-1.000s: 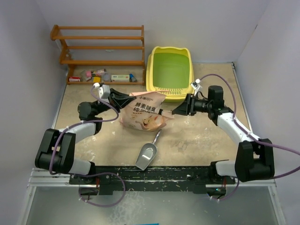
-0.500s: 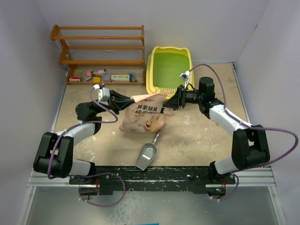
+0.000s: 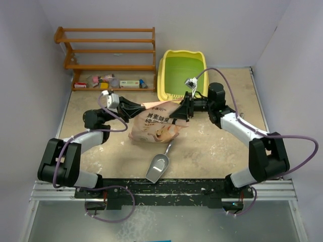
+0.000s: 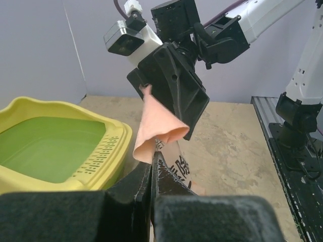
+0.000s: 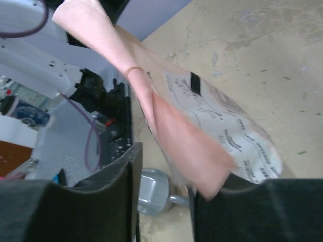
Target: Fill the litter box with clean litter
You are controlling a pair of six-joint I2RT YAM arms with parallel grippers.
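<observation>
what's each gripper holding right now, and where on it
The left gripper is shut on the pink bag at its top edge. The right gripper holds nothing: its open fingers straddle the same flap.

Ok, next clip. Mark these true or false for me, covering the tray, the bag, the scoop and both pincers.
1. The yellow plastic litter box already holds litter. False: its green floor is bare.
2. The left pincer is shut on the top edge of the pink printed bag. True.
3. The right pincer holds the grey metal scoop. False: the scoop lies on the table, nearer the arm bases than the bag.
4. The right pincer's jaws stand apart, with a flap of the bag between them. True.
</observation>
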